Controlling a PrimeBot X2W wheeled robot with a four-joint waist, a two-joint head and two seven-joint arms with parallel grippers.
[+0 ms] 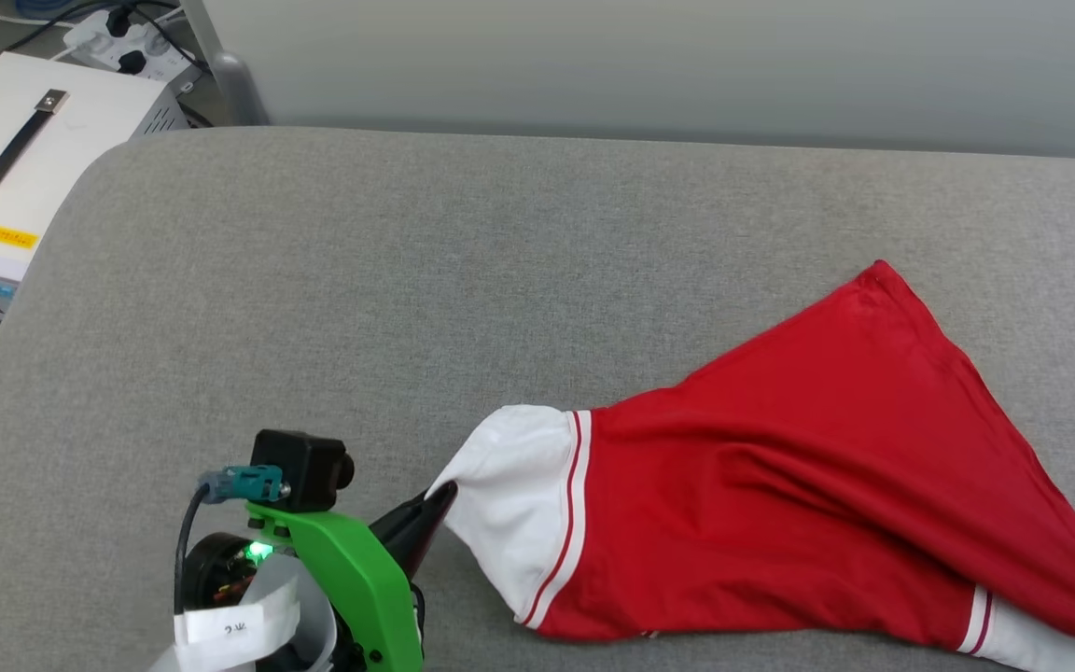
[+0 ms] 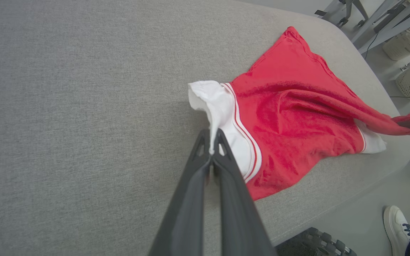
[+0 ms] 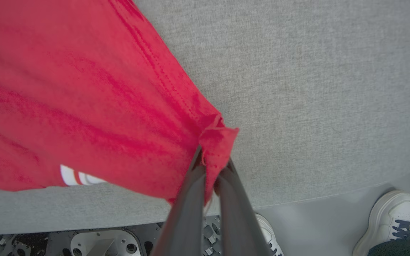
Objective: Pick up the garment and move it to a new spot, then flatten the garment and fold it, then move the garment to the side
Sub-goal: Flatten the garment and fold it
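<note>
Red garment (image 1: pixel 780 467) lies on the grey padded surface (image 1: pixel 407 280), pinched at both ends.
Left gripper (image 2: pixel 211 142) is fully closed on the white sleeve (image 1: pixel 519 504); right gripper (image 3: pixel 214 167) is fully closed on a red corner. In the head view the garment's long axis runs from the left gripper toward 3 o'clock, between the two grips.

Grey fabric-covered table (image 1: pixel 407 280) w/ red-white garment (image 1: pixel 827 467) resting on it.

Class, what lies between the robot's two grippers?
The garment, spanning from the left gripper on its white sleeve to the right gripper on red fabric: left wrist view.
</note>
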